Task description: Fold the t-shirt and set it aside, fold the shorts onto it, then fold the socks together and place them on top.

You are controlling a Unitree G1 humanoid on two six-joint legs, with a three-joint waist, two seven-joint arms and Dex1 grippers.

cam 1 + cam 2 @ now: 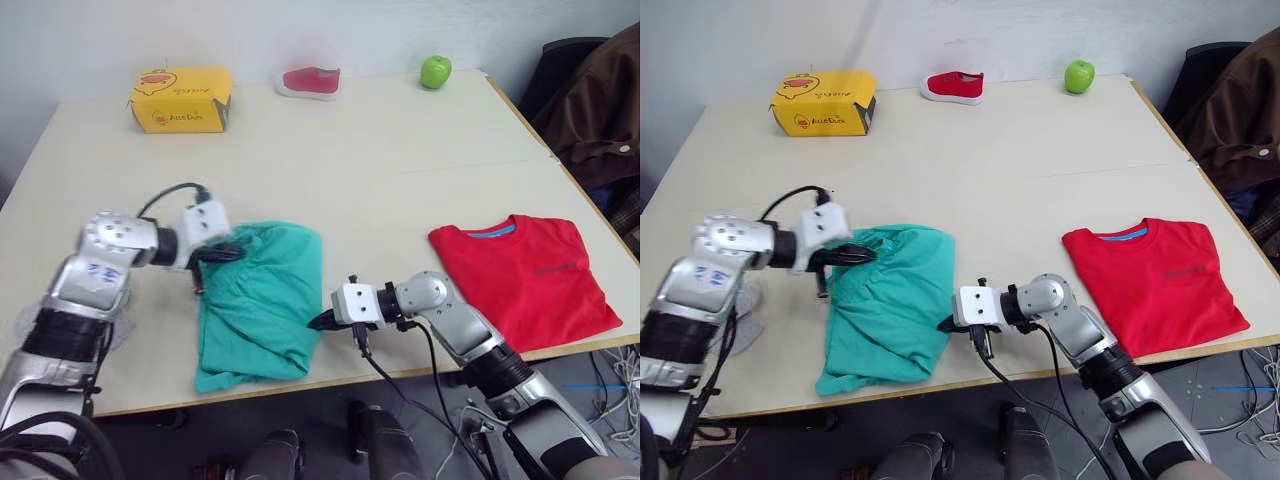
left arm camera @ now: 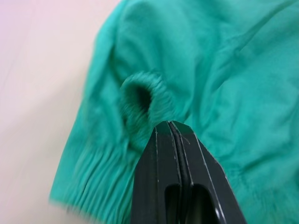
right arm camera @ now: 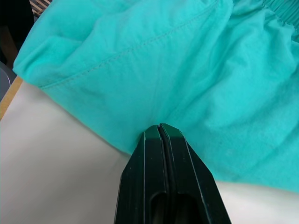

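Note:
The teal-green shorts (image 1: 262, 300) lie rumpled near the table's front edge, left of centre. My left gripper (image 1: 225, 253) is shut on their gathered waistband (image 2: 140, 100) at the far left corner. My right gripper (image 1: 322, 320) is shut on the shorts' right side edge (image 3: 140, 93), low on the table. The red t-shirt (image 1: 525, 275) lies folded flat at the front right, apart from both grippers. Light grey socks (image 1: 743, 330) peek out from under my left arm at the table's left side, mostly hidden.
At the back of the table (image 1: 400, 160) stand a yellow box (image 1: 182, 98), a red-and-white shoe (image 1: 312, 80) and a green apple (image 1: 436, 71). A brown jacket (image 1: 600, 100) hangs on a chair beyond the right edge. Cables (image 1: 620, 375) lie on the floor there.

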